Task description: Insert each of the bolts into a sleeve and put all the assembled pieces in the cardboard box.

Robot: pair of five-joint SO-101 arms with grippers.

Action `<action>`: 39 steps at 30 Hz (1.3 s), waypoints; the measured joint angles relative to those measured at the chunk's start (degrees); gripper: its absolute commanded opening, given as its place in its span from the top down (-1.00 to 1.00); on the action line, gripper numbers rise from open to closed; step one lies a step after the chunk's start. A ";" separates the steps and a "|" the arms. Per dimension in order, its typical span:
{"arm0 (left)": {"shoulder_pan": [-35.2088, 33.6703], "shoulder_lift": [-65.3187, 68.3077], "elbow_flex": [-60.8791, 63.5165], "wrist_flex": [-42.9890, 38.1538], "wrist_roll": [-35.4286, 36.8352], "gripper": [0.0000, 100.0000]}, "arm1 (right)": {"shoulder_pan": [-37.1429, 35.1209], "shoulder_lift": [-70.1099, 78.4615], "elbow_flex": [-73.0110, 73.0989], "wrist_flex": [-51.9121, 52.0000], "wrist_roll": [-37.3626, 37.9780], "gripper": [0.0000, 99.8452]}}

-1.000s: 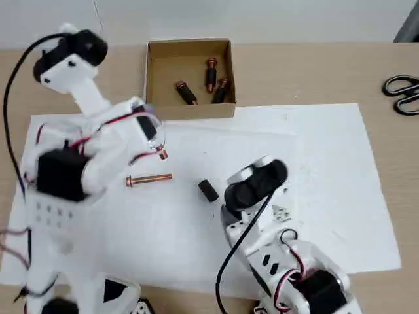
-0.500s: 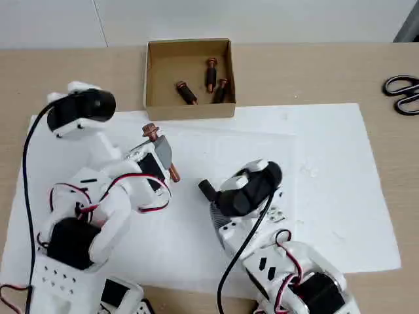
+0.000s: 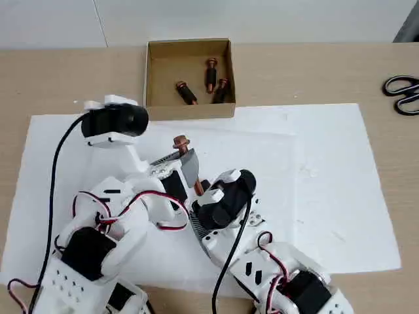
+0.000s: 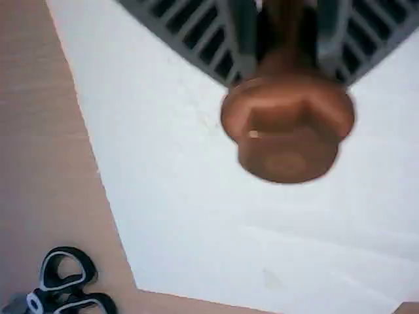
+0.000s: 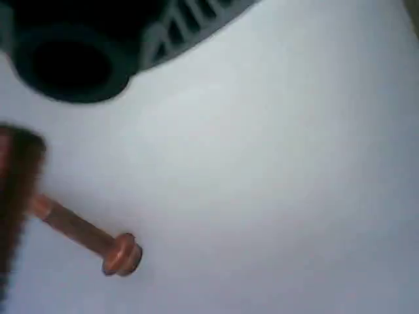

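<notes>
- My left gripper (image 3: 190,170) is clamped on the copper bolt (image 3: 181,143), with its head pointing toward the cardboard box (image 3: 152,78), over the white paper (image 3: 314,170).
- My right gripper (image 3: 205,191) grips the black sleeve (image 5: 65,62), just beside the bolt's lower tip.
- The box, at the paper's far edge, holds three assembled pieces (image 3: 211,74).

Wood table (image 3: 327,72): white paper sheet (image 3: 314,170), cardboard box (image 3: 190,111), likely scissors (image 3: 407,96) at edge.

My tan wooden table (image 3: 65,72) carries a white paper sheet (image 3: 327,183); black scissors (image 3: 402,93) far right, white wall (image 3: 262,19) behind.
</notes>
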 measured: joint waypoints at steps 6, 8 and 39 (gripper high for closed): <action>0.00 -0.62 0.00 0.00 0.00 0.99 | 0.18 0.00 0.00 0.00 0.00 0.99; 0.00 -0.97 0.00 0.00 0.00 0.99 | 1.67 0.00 0.00 0.00 0.00 0.99; 3.52 -19.25 16.26 -8.26 -5.01 0.99 | 3.34 0.09 0.00 -3.60 0.00 0.99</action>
